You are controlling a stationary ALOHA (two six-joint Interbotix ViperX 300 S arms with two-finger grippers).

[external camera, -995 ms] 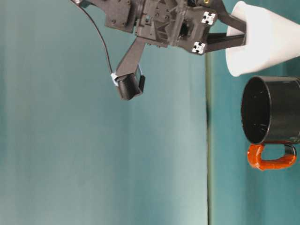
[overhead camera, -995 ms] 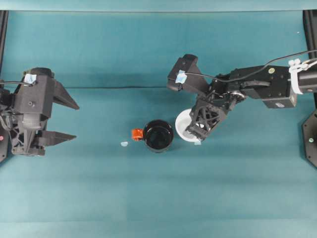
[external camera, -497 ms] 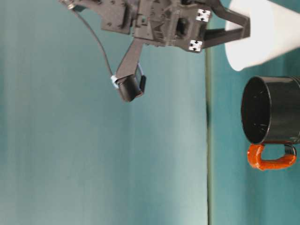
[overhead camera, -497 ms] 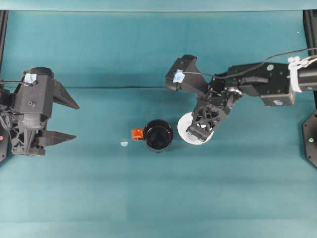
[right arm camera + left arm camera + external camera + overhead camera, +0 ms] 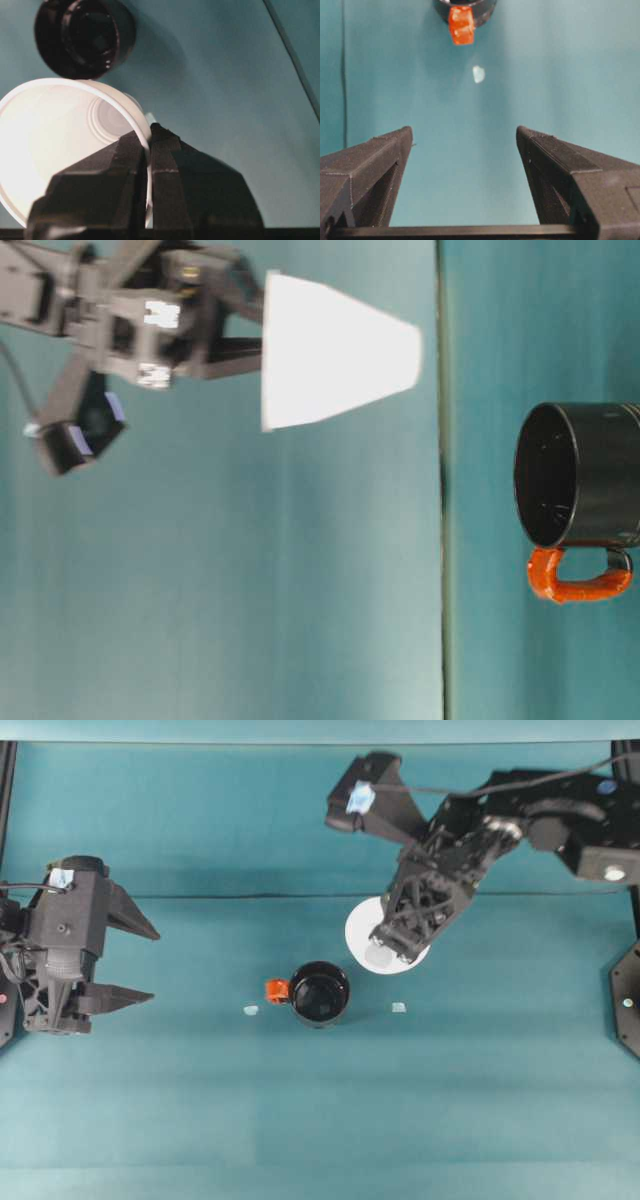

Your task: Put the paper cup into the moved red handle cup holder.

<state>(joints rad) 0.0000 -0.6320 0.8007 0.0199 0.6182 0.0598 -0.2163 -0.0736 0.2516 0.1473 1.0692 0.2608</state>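
My right gripper [image 5: 393, 942] is shut on the rim of the white paper cup [image 5: 358, 928], one finger inside and one outside [image 5: 148, 137]. It holds the cup [image 5: 335, 350] upright, rim up, well above the table, behind and to the right of the holder. The red handle cup holder [image 5: 320, 993] is a glossy black cup standing upright at the table's middle, its orange-red handle [image 5: 276, 991] pointing left. From the right wrist the holder [image 5: 85, 37] lies beyond the cup [image 5: 55, 140]. My left gripper [image 5: 130, 962] rests open at the far left, facing the handle [image 5: 461, 24].
Two small pale scraps lie on the teal cloth, one [image 5: 250, 1010] left of the handle and one [image 5: 398, 1007] right of the holder. A dark seam [image 5: 250, 897] crosses the table behind the holder. Black frame posts [image 5: 628, 990] stand at the side edges.
The right arm has lifted the paper cup off the table and carried it up and toward the back, uncovering a pale scrap. The holder and the left arm stayed still.
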